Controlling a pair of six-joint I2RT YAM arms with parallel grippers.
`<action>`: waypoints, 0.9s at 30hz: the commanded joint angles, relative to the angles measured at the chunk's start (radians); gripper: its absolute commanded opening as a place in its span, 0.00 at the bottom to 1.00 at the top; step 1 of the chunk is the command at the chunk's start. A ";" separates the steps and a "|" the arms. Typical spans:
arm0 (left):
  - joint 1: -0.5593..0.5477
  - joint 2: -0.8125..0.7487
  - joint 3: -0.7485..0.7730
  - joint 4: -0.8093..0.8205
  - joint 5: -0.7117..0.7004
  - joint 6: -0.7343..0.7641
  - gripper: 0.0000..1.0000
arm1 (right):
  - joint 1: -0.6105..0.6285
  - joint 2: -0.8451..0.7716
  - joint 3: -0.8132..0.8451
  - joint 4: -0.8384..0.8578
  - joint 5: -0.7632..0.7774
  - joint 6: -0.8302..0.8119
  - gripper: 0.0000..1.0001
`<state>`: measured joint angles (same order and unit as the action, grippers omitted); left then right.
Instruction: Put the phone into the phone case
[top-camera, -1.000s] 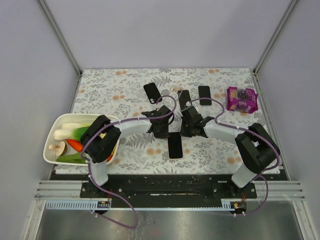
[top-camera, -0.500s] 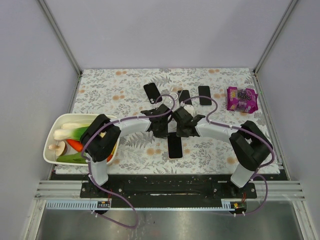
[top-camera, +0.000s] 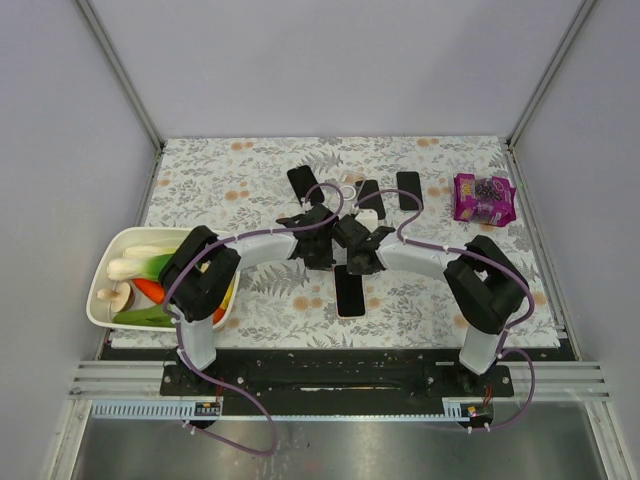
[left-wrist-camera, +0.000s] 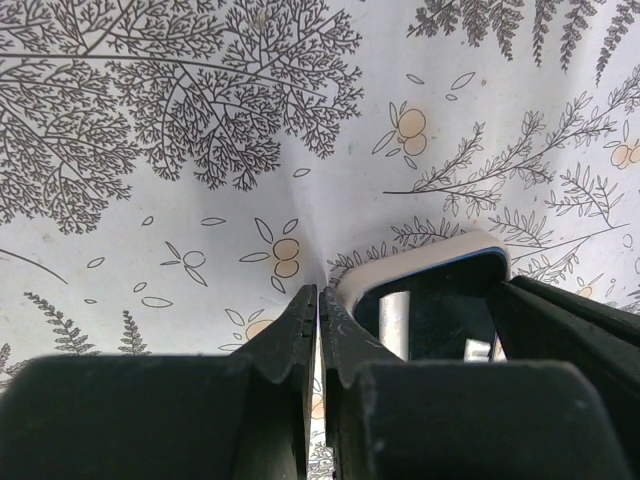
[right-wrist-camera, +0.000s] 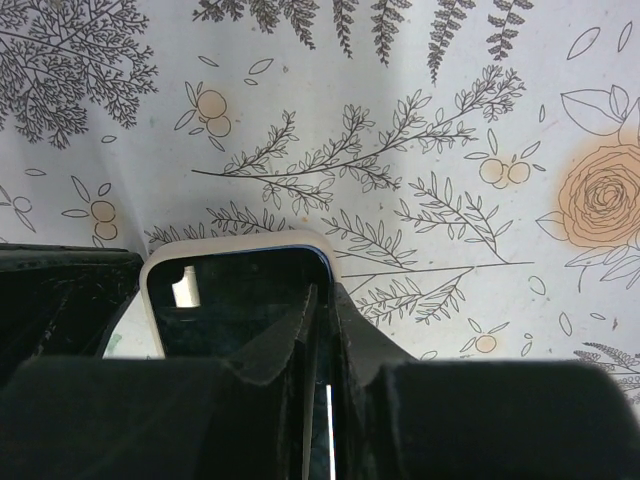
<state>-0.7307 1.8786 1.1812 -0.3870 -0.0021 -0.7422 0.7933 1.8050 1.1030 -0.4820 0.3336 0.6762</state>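
A black phone lies face up at the table's middle, sitting in a white phone case whose rim shows in the left wrist view and the right wrist view. The dark screen fills the case, with a thin blue edge at its top right corner. My left gripper is shut and empty, its tips on the cloth just left of the case's top corner. My right gripper straddles the case's right rim, one finger over the screen and one outside, and is shut on it.
Three more dark phones or cases lie at the back. A purple snack bag is at the back right. A white tub with vegetables stands at the left edge. The two grippers nearly touch.
My right gripper has moved left and come down onto the top right edge of the phone and case. My left gripper has hardly moved.
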 joint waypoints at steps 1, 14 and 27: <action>0.001 -0.026 -0.032 0.059 0.023 -0.006 0.08 | 0.064 0.254 -0.121 -0.078 -0.160 0.060 0.00; 0.010 -0.052 -0.077 0.097 0.053 -0.010 0.09 | 0.066 0.186 -0.097 -0.092 -0.124 0.063 0.06; 0.014 -0.102 -0.114 0.086 0.025 -0.002 0.16 | -0.078 -0.185 -0.060 -0.063 -0.189 -0.014 0.34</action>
<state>-0.7151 1.8256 1.0870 -0.2905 0.0345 -0.7528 0.7567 1.7267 1.0775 -0.5186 0.2359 0.6720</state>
